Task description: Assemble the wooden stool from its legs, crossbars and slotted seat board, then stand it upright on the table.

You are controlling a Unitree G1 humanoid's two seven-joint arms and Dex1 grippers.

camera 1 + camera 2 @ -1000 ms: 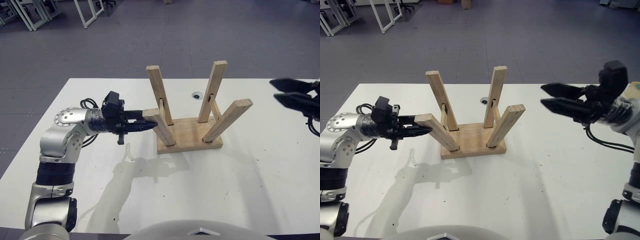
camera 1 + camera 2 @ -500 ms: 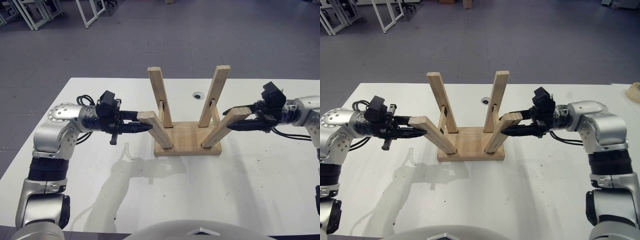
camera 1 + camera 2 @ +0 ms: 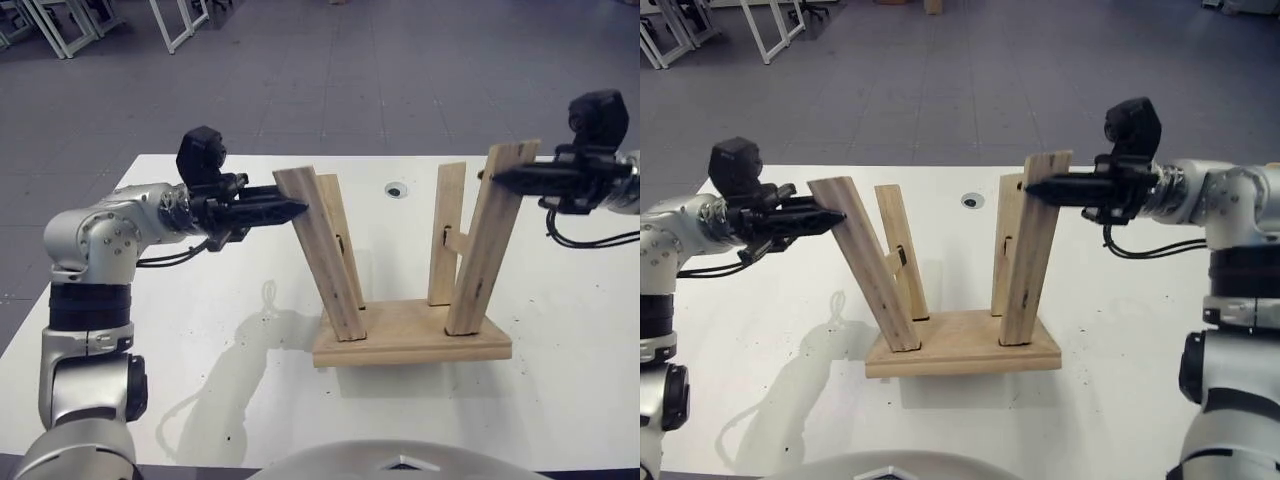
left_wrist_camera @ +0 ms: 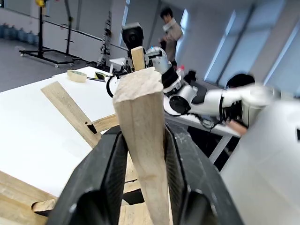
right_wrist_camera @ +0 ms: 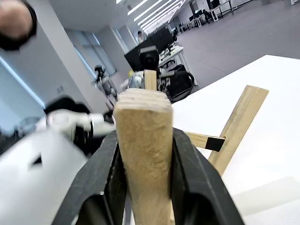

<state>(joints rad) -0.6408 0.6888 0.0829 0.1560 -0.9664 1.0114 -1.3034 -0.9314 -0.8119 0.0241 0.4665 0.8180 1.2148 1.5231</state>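
Note:
The wooden stool stands upside down, its seat board (image 3: 410,345) low over the white table (image 3: 200,330) and its legs pointing up. My left gripper (image 3: 296,208) is shut on the top end of the near left leg (image 3: 325,255). My right gripper (image 3: 492,176) is shut on the top end of the near right leg (image 3: 485,240). The two far legs (image 3: 447,235) stand behind, joined by short crossbars (image 3: 460,240). In the left wrist view black fingers (image 4: 105,178) clamp the leg end (image 4: 140,108). The right wrist view has fingers (image 5: 105,178) pinching the other leg end (image 5: 143,136).
A round cable hole (image 3: 396,189) lies in the table behind the stool. The table's far edge (image 3: 300,157) borders grey floor with white frames (image 3: 180,20) farther back. Bare table surface lies on both sides of the stool.
My left gripper has risen and my right has moved level, both holding the near legs. The stool has come nearer to me, its near legs swung from a low slant to almost upright.

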